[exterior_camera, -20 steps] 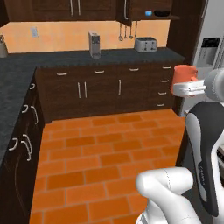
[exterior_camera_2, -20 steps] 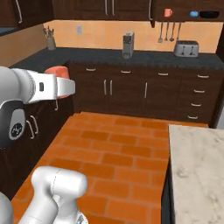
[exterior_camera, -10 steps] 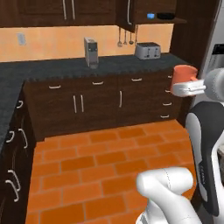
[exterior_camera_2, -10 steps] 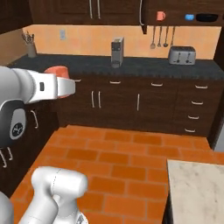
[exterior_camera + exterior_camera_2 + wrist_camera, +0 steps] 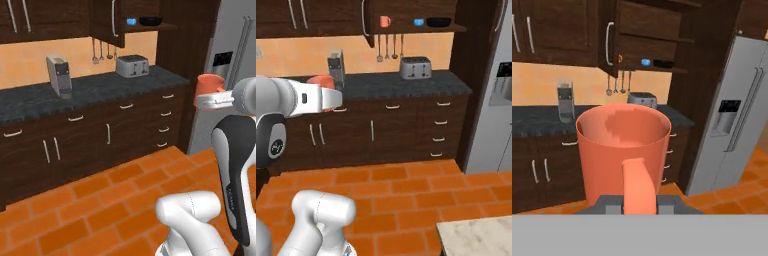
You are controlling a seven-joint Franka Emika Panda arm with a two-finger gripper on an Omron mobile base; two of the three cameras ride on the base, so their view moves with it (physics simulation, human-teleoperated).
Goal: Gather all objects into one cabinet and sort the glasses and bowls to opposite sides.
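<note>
1. Coral-orange mug sat upright in your gripper, jaws pinched on it low at the handle side; the handle pointed back toward the hand camera. You could see the same mug at the arm's end in the left base view and the right base view.
2. Cabinet lay ahead of the mug and well above it, its tall door swung open with the pale bar handle facing you. That was the relation your next move turned on: the shelf was up and forward, so the mug needed lifting as well as carrying in.
3. Shelf contents as you saw them: a second orange mug near the door side, a small blue cup toward the middle, a black bowl at the far end by the fridge. Judged from this, the held mug belonged at the door end beside its twin, away from the bowl.
4. In the way: the open door edge stood just beside the shelved mug, so your approach probably had to come in from the fridge side of that door. Clearance between door and mug was hard to read at this distance.
5. Below the shelf you had a toaster, hanging utensils and a grey appliance on the dark counter, all well under the line of travel. Fridge stood to the right, apart from the cabinet.
</note>
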